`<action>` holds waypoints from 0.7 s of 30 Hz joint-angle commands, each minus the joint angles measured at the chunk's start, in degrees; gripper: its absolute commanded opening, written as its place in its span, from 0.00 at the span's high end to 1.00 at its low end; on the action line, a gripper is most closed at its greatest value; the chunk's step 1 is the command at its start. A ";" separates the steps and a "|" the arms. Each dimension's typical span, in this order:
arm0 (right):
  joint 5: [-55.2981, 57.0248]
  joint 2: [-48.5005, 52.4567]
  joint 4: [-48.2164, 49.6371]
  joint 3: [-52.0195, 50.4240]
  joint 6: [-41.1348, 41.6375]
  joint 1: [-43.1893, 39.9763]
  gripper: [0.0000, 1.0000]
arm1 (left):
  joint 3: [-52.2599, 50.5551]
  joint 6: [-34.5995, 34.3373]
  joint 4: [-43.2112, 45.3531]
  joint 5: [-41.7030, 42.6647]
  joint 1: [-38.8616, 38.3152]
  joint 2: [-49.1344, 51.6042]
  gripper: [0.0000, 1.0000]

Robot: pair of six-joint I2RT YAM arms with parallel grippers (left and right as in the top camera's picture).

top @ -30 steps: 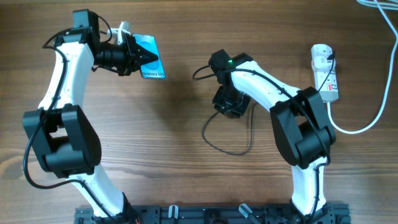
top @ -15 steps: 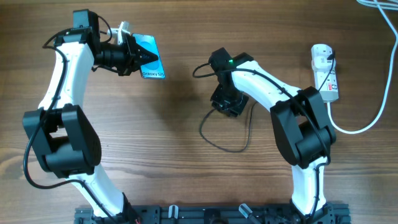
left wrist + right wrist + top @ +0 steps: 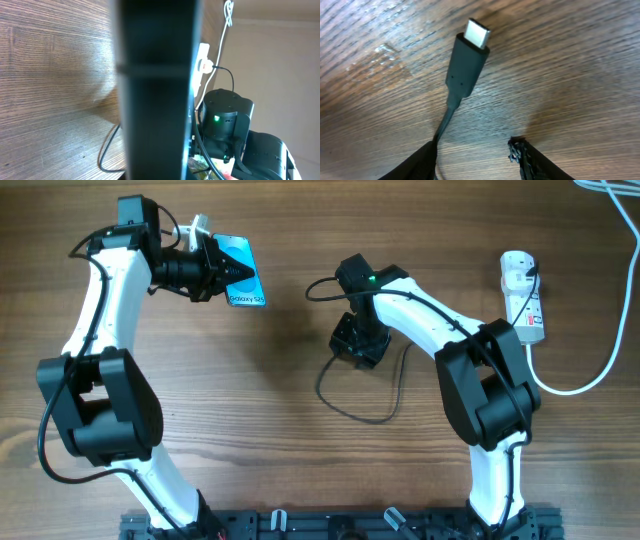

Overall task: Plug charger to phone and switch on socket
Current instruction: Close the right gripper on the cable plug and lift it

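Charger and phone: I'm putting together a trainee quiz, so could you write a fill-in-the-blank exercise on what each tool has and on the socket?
1. The left tool is shut on the ____.
2. The right tool is part open beside the ____, whose metal plug is bare.
3. The thick cord leaving the socket is ____ in colour.

Missing words: phone; charger; white.
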 commanded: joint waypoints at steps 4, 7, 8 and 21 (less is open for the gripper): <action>7.08 0.85 3.45 -0.72 2.16 -0.39 0.46 | 0.33 0.33 -0.07 1.92 -0.33 -0.98 0.96; 10.93 0.87 3.61 -0.72 3.65 -0.39 0.48 | 0.33 0.33 -0.07 1.92 -0.74 -0.98 0.96; 11.10 0.87 3.61 -0.72 3.63 -0.39 0.48 | 0.33 0.33 -0.04 1.90 -0.90 -0.98 0.96; 16.41 0.87 3.19 -0.76 3.48 -0.35 0.75 | 0.33 0.33 -0.02 0.39 -1.40 -0.98 0.96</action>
